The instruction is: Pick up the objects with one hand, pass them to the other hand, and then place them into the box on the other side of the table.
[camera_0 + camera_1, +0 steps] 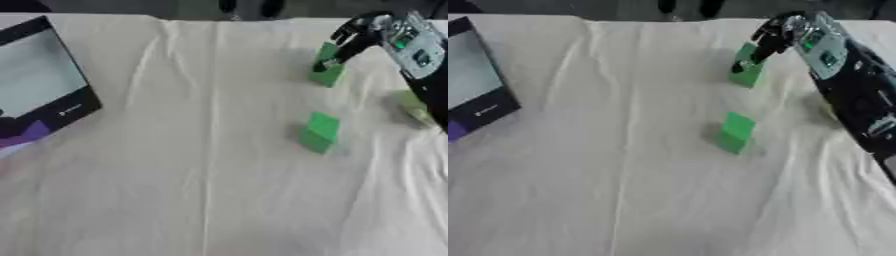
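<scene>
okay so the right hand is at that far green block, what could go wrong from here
The right hand has its fingers still open at the far green block, apparently only at its top, so the block might tip or slip on lifting. The near green block lies just on the near side of that hand, so a stray low move toward it could knock it. The left hand is not in view, leaving the handover unprepared.

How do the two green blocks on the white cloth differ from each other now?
The far green block has the right robot hand at it, fingers still open over it; the near green block stands alone, untouched. The far green block is closer to the table's far edge and slightly further right; the near green block sits nearer the middle of the cloth. Both are green, similar in shape, and rest on the cloth.
</scene>
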Robot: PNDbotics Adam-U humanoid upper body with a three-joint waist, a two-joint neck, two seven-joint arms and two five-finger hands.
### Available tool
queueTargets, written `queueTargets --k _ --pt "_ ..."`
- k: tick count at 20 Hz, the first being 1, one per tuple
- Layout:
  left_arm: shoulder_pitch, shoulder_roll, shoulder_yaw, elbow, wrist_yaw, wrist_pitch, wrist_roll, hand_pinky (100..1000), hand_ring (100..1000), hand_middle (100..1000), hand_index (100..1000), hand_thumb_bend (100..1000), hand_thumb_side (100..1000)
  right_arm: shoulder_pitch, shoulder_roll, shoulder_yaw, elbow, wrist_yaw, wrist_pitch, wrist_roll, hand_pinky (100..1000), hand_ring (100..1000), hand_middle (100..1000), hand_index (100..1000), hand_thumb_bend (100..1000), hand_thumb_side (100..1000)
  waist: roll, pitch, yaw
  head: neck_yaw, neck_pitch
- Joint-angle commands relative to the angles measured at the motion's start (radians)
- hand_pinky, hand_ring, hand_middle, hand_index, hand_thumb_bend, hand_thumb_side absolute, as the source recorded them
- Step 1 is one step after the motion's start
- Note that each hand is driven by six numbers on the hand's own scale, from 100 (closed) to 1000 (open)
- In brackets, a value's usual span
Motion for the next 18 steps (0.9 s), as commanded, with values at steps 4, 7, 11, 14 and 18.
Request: queueTargets --k 4,7,11,14,18 --pt "-0.015 0.006 0.003 -0.014 -0.005 0.001 -0.003 952 571 546 628 455 650 -0.006 -0.037 -0.018 0.006 0.02 0.004 0.009 898 860 846 875 628 238 -0.01 0.007 0.001 -0.004 -0.002" --pt "-0.014 0.006 0.003 -0.014 -0.006 0.002 -0.002 952 570 546 628 453 648 -0.004 -0.043 -0.018 0.006 0.024 0.001 0.017 900 861 845 874 601 217 -0.009 0.008 0.001 -0.003 -0.002" --pt "-0.012 0.005 0.002 -0.013 -0.007 0.004 -0.004 953 570 545 628 450 647 -0.001 -0.048 -0.019 0.007 0.03 0.0 0.033 906 862 843 873 574 202 -0.008 0.009 -0.001 -0.003 -0.002" --pt "-0.012 0.004 0.002 -0.013 -0.009 0.005 -0.005 953 570 545 627 450 648 0.001 -0.049 -0.02 0.006 0.036 0.001 0.038 904 861 841 871 572 202 -0.008 0.01 -0.002 -0.003 -0.002" --pt "-0.012 0.003 0.003 -0.013 -0.009 0.005 -0.003 955 570 544 627 448 648 0.001 -0.048 -0.023 0.008 0.033 0.004 0.032 901 858 836 864 542 181 -0.006 0.012 -0.003 -0.003 -0.002"
